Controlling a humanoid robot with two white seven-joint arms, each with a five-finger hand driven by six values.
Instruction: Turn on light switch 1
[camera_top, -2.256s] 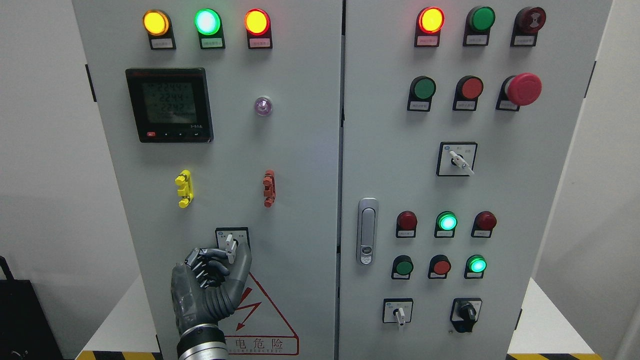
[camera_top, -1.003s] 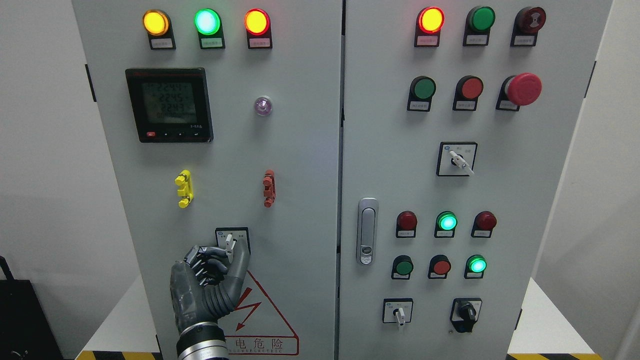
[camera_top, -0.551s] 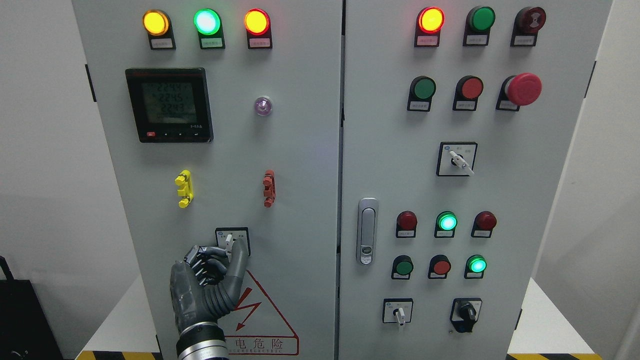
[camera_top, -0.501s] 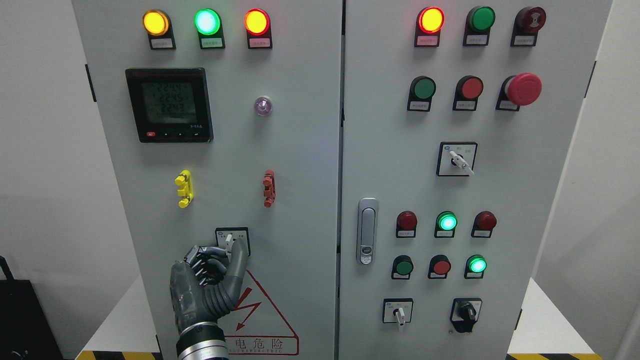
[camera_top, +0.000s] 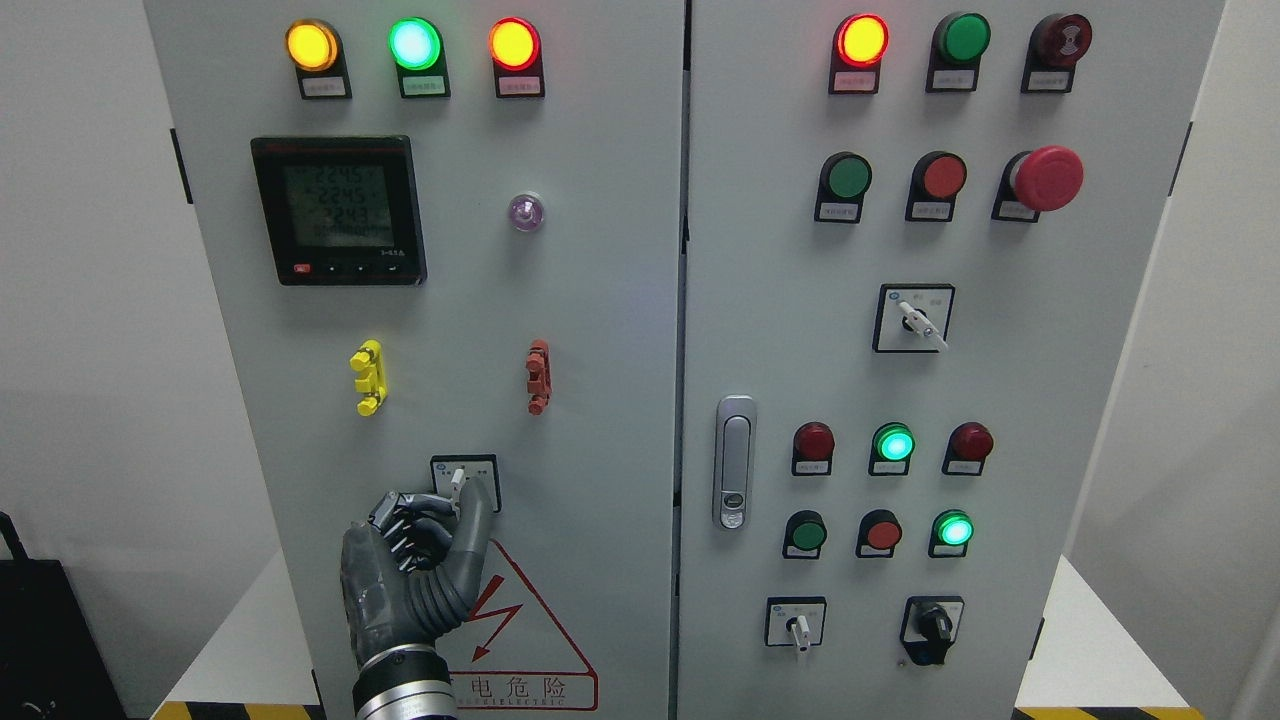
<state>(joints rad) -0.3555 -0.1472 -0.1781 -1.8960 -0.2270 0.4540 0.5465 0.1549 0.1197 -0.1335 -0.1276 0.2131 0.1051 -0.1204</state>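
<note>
The light switch (camera_top: 457, 477) is a small white rotary lever on a black-framed plate low on the cabinet's left door (camera_top: 600, 330). Its tip points up and stands nearly upright. My left hand (camera_top: 455, 503) comes up from the bottom edge and pinches the lever. The thumb (camera_top: 476, 520) lies against its right side and the curled fingers (camera_top: 405, 515) press from the left. The lower part of the lever and plate is hidden behind the hand. No right hand shows.
Above the switch sit yellow (camera_top: 368, 377) and red-brown (camera_top: 538, 376) clips, a digital meter (camera_top: 338, 210) and lit indicator lamps (camera_top: 414, 43). The right door carries a handle (camera_top: 734, 462), push buttons, an emergency stop (camera_top: 1047, 178) and further rotary switches (camera_top: 911, 318).
The thumb has crept up and slightly left along the lever, so less of the white lever shows. The hand shifted a little left; the lamps look the same.
</note>
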